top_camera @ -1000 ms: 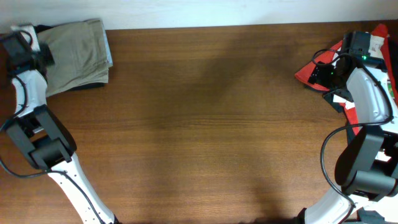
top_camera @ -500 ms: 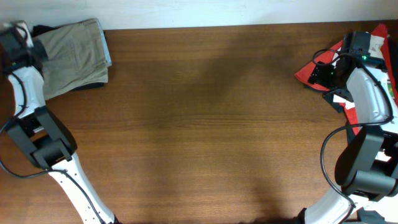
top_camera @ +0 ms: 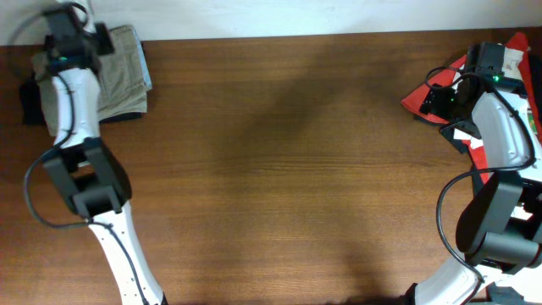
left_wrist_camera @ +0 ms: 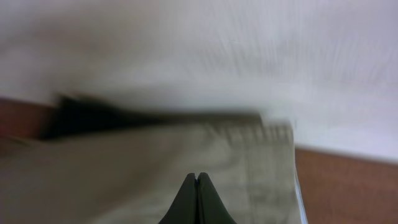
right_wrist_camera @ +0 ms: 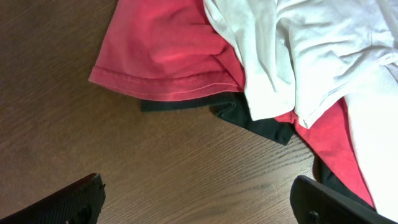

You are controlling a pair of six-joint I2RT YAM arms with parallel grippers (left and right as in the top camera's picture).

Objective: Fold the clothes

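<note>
The khaki trousers [top_camera: 118,72] lie folded in a compact stack at the table's far left corner. In the left wrist view they fill the lower frame [left_wrist_camera: 261,174], blurred. My left gripper [left_wrist_camera: 197,180] hangs just above them with its fingers shut together and nothing between them; in the overhead view it is over the stack's back edge [top_camera: 72,38]. My right gripper [right_wrist_camera: 199,199] is open and empty above bare wood at the far right.
A black garment [top_camera: 30,97] lies left of the trousers. At the far right lies a pile: red cloth [right_wrist_camera: 168,43], white T-shirt [right_wrist_camera: 298,43], black cloth [right_wrist_camera: 249,118]. The pile also shows in the overhead view [top_camera: 428,93]. A white wall runs behind the table.
My left arm has swung right, from the table's left edge to over the back of the trouser stack. The right arm has not moved.
</note>
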